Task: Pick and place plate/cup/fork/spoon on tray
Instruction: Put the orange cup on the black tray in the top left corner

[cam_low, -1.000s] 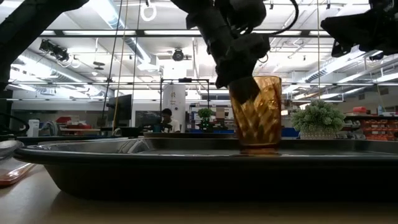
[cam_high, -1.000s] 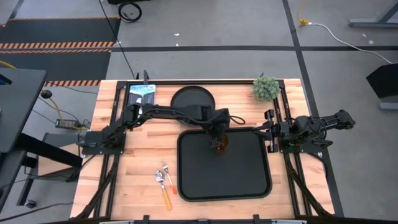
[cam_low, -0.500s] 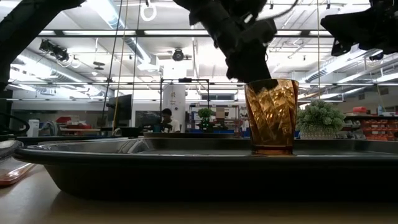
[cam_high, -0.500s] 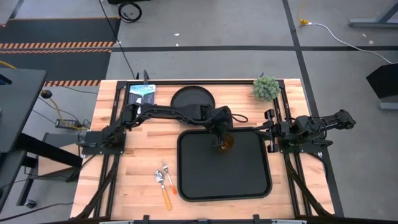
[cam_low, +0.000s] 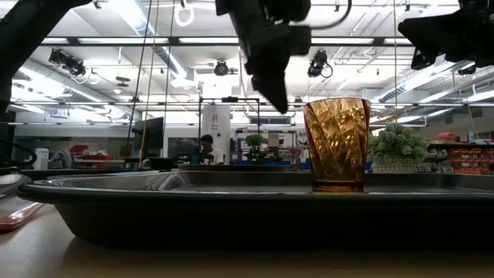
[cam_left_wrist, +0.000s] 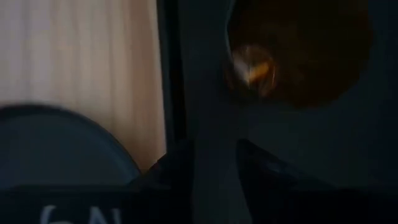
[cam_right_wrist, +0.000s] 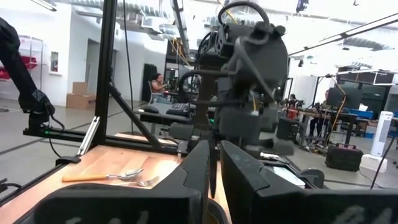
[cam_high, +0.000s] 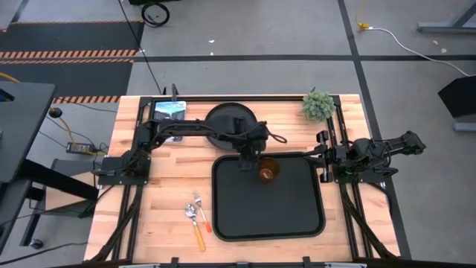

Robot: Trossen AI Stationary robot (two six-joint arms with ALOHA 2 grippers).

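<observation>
The amber cup (cam_high: 268,170) stands upright on its base on the far part of the black tray (cam_high: 282,216); it also shows in the low view (cam_low: 336,143). My left gripper (cam_high: 245,158) is open and empty, raised above the tray's far left part, beside the cup and clear of it (cam_low: 276,104). The round black plate (cam_high: 223,119) lies on the table beyond the tray. The spoon (cam_high: 192,219) and the fork (cam_high: 202,214) lie side by side on the table left of the tray. My right gripper (cam_high: 325,160) waits shut at the table's right side.
A small green plant (cam_high: 318,106) stands at the far right corner. A flat blue-and-white item (cam_high: 169,112) lies at the far left. Most of the tray's near half is bare. Bare wood lies between the tray and the left arm's base.
My left gripper has set the cup a little farther toward the table's right on the tray and let go of its rim. It has then risen and moved toward the table's left edge, clear of the cup. The cup stays upright.
</observation>
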